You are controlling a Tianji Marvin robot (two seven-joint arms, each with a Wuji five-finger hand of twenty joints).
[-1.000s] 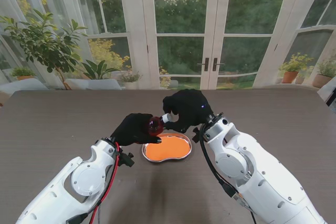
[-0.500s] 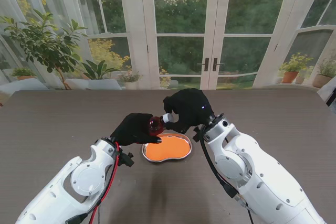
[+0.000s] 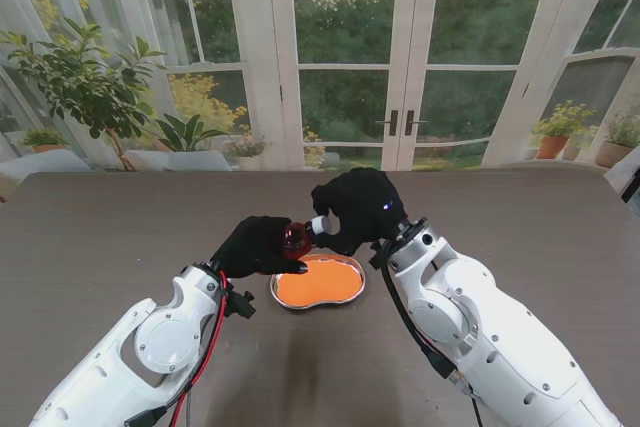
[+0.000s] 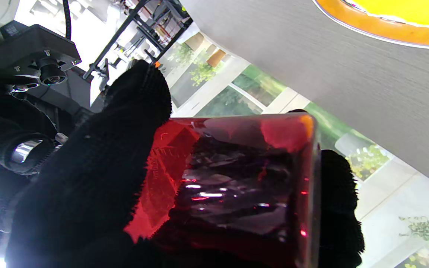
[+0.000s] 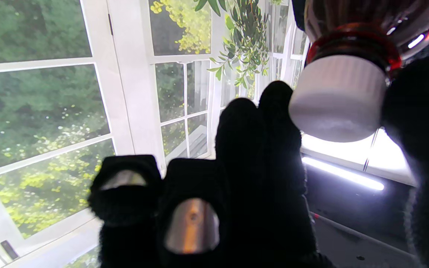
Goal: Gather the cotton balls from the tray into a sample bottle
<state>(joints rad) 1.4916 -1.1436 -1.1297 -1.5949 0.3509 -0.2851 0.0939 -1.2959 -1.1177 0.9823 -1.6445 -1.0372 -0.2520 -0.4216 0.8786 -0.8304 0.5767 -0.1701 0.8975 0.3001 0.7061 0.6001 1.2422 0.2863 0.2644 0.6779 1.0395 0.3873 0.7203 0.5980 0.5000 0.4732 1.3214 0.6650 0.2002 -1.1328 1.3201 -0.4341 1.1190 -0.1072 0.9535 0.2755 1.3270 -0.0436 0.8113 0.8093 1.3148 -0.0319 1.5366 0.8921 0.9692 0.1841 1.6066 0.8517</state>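
Orange kidney-shaped tray [image 3: 318, 283] with a metal rim on the brown table [image 3: 100, 227], near me at the middle; no cotton balls to be made out in it. Dark red see-through bottle [image 3: 294, 239] held in the air just over the tray's far left edge, between the two black-gloved hands. White ribbed cap [image 3: 316, 225] on its neck; contents impossible to tell through the dark glass. Long axis roughly level, tilted a little, cap end pointing right toward the right hand [image 3: 355, 209], base toward the left. Left hand [image 3: 258, 245] wrapped around the bottle's body, clamped on it. Right hand's fingers [image 5: 419, 123] curled at the cap, thumb and fingertips either side; firm grip or mere touch, cannot tell.
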